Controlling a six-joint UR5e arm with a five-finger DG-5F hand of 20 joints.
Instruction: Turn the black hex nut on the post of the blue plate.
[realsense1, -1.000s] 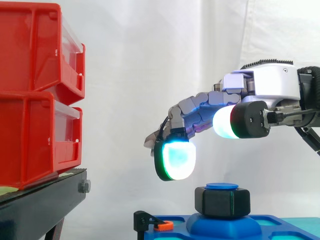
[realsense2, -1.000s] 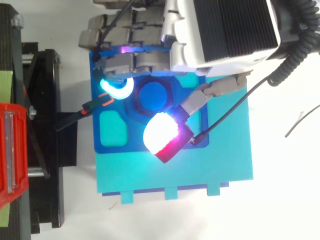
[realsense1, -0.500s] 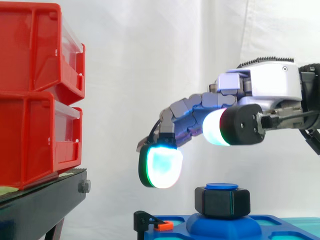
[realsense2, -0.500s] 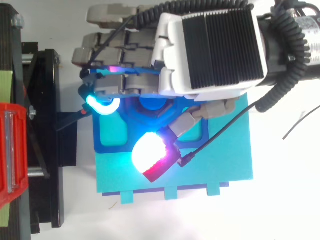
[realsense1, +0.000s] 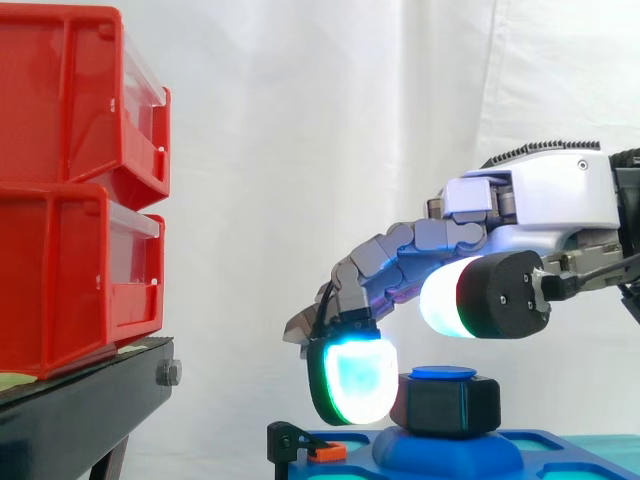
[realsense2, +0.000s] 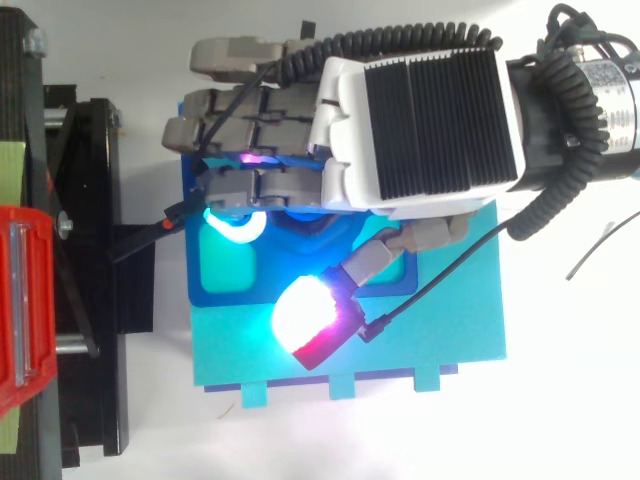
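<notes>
The black hex nut (realsense1: 446, 405) sits on the blue post, whose cap (realsense1: 443, 372) shows just above it, at the middle of the blue plate (realsense1: 455, 452). My hand (realsense1: 548, 190) reaches in from the right and arches over the nut. One cyan-green fingertip (realsense1: 355, 380) hangs at nut height against the nut's left side; whether it touches is unclear. The white-and-red thumb pad (realsense1: 470, 297) hovers in front of the nut and higher than it, apart from it. From above, the hand (realsense2: 420, 120) hides the nut, and the blue plate (realsense2: 222, 285) shows at its left. Nothing is held.
Two stacked red bins (realsense1: 70, 180) stand on a black stand (realsense1: 90, 410) at the left. A small black clip with an orange piece (realsense1: 310, 448) sits at the plate's left edge. The plate rests on a teal base (realsense2: 445, 330).
The hand has come down and shifted back to the right. Its glowing fingertip dropped from above the nut to nut height on the left side, and the thumb pad came lower.
</notes>
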